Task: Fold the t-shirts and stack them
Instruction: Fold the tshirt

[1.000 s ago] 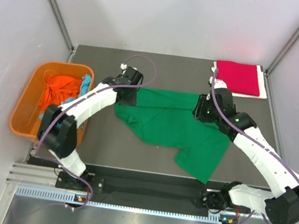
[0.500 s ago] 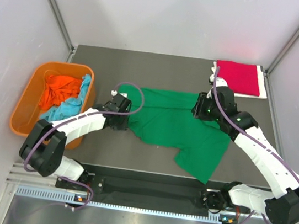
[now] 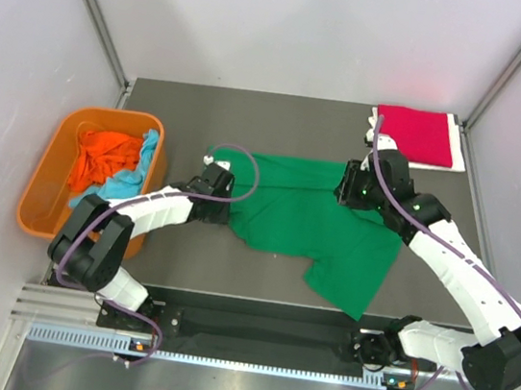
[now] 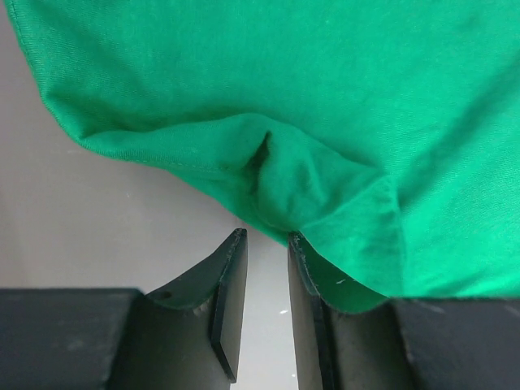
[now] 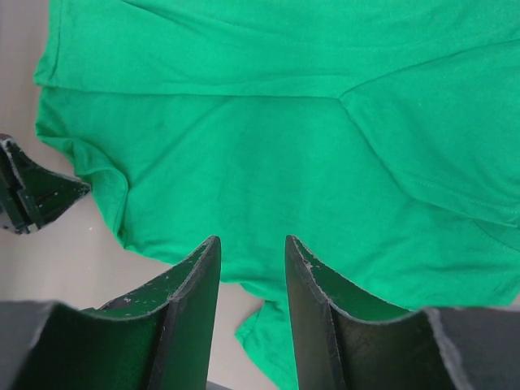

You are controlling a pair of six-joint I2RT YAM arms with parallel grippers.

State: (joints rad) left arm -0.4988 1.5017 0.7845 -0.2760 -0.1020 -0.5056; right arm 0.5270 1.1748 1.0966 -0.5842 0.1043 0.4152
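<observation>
Worktop (image 3: 252, 116) carries the green shirt (image 3: 306, 216) at its middle. The shirt is spread but untidy: the far part lies flat, a long flap trails off to the near right, and the left edge is rumpled. At the left, the tub (image 3: 40, 213) holds the orange shirt (image 3: 106, 154) and the blue shirt (image 3: 147, 148) in a heap. The red shirt (image 3: 415, 134) lies folded at the far right corner.

The step in hand looks like taking the green shirt's left edge to start a fold. The right end effector (image 5: 252, 240) hangs over the shirt's right part. Its jaws are moderately apart and no cloth is gathered between them. Whether the tips touch the cloth I cannot tell.

The left end effector (image 4: 266, 237) sits at the left edge, jaws narrowly apart with bare worktop in the gap. A bunch (image 4: 276, 175) of doubled cloth lies just beyond its tips.

To do this well, the left jaws probably need to widen a little and slide forward low. One finger should pass under the bunch so that both layers are caught, not just the top hem. The right end effector should take a matching edge before either lifts. Otherwise the shirt may drag sideways and wrinkle.
</observation>
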